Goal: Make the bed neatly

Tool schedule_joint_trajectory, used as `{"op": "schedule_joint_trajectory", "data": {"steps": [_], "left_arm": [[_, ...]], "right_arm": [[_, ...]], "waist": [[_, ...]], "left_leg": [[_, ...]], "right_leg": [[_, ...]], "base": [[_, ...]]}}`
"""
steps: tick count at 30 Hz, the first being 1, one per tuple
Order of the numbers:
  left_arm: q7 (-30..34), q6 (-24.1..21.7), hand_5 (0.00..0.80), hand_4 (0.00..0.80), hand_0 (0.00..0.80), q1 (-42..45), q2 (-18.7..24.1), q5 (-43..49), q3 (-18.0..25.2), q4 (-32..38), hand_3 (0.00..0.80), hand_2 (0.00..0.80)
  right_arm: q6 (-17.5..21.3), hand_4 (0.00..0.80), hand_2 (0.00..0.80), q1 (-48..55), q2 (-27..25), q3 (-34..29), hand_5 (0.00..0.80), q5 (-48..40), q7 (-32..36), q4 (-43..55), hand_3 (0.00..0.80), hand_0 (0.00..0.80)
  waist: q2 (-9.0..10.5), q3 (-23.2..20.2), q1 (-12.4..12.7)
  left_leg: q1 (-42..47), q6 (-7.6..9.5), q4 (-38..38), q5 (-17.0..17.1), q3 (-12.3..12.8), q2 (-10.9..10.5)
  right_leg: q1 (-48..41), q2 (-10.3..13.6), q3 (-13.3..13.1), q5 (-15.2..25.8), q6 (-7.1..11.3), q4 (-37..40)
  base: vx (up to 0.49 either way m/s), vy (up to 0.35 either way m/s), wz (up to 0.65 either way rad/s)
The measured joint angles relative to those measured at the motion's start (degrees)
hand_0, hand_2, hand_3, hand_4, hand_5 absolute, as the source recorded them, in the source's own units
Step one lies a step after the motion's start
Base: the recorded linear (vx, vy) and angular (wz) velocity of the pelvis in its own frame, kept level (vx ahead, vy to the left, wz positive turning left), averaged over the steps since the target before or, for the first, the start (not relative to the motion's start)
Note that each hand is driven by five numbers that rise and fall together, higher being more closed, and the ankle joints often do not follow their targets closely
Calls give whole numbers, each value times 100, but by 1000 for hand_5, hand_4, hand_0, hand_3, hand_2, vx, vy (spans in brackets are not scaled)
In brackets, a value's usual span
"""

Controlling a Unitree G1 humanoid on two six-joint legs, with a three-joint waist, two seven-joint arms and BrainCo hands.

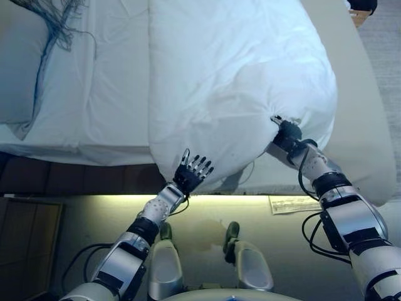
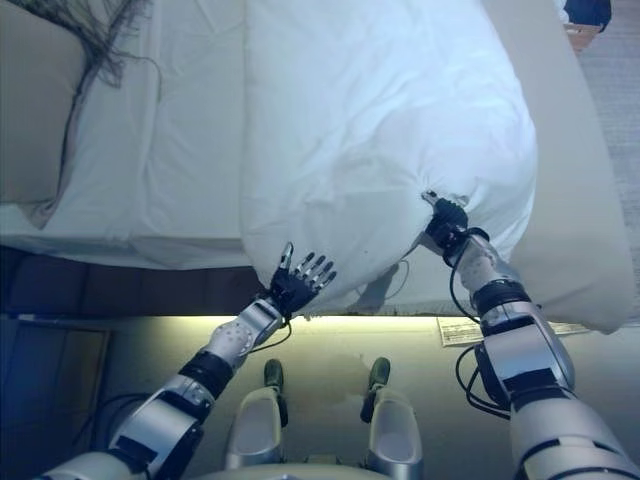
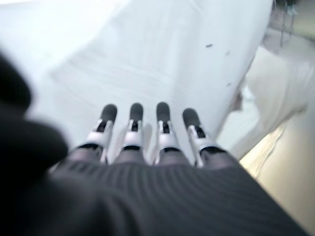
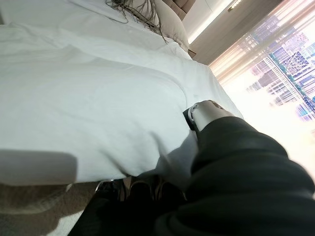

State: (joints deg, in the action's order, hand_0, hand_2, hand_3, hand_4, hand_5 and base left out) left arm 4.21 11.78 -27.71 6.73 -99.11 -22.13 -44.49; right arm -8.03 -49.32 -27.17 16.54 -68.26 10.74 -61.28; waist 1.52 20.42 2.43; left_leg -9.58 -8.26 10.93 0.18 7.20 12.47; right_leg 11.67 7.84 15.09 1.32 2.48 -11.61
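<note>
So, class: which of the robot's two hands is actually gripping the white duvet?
The right hand, curled into bunched duvet; the left hand is open-fingered.

The right hand [image 1: 287, 133] has its fingertips buried in a gathered fold of the white duvet [image 1: 238, 81], closed in a grip on it. The pillow [image 1: 22, 63] at 10 o'clock is cut off by the edge, as is a dark object [image 1: 363, 6] at 1 o'clock
</note>
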Motion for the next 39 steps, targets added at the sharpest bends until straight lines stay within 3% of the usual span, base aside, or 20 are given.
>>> {"op": "schedule_joint_trajectory", "data": {"steps": [5, 15, 33, 39], "left_arm": [[-288, 118, 0, 0, 0, 28, -181, -1077, -41, -223, 0, 0], [-645, 159, 0, 0, 0, 116, -346, -1243, -43, -500, 0, 0], [-920, 889, 0, 0, 0, 507, -345, -1242, -384, -736, 0, 0], [-370, 899, 0, 0, 0, 383, -345, -1242, -417, -718, 0, 0]], "right_arm": [[67, 800, 800, 0, 194, 18, 800, -181, -119, 10, 800, 800], [243, 800, 800, 0, 392, 24, 800, -324, -131, 156, 800, 800], [390, 800, 800, 10, 352, 14, 800, -564, -283, 863, 800, 800], [391, 800, 800, 10, 358, 14, 800, -567, -302, 992, 800, 800]], "waist": [[248, 42, -4], [551, 217, 0], [622, 566, 0], [620, 568, -17]], "left_leg": [[-46, -58, -15, 35, -18, 73], [-230, -89, -37, 54, -94, 122], [-341, -123, -126, 73, -136, 139], [-315, -123, -169, 73, -114, 131]], "right_leg": [[2, -81, 26, 39, -51, 83], [67, -138, 106, 111, -61, 244], [78, -182, 186, 178, -61, 448], [69, -181, 184, 181, -56, 483]], "base": [[-26, -97, -1], [-16, -65, 3], [-15, -53, 1], [0, 0, 0]]}}
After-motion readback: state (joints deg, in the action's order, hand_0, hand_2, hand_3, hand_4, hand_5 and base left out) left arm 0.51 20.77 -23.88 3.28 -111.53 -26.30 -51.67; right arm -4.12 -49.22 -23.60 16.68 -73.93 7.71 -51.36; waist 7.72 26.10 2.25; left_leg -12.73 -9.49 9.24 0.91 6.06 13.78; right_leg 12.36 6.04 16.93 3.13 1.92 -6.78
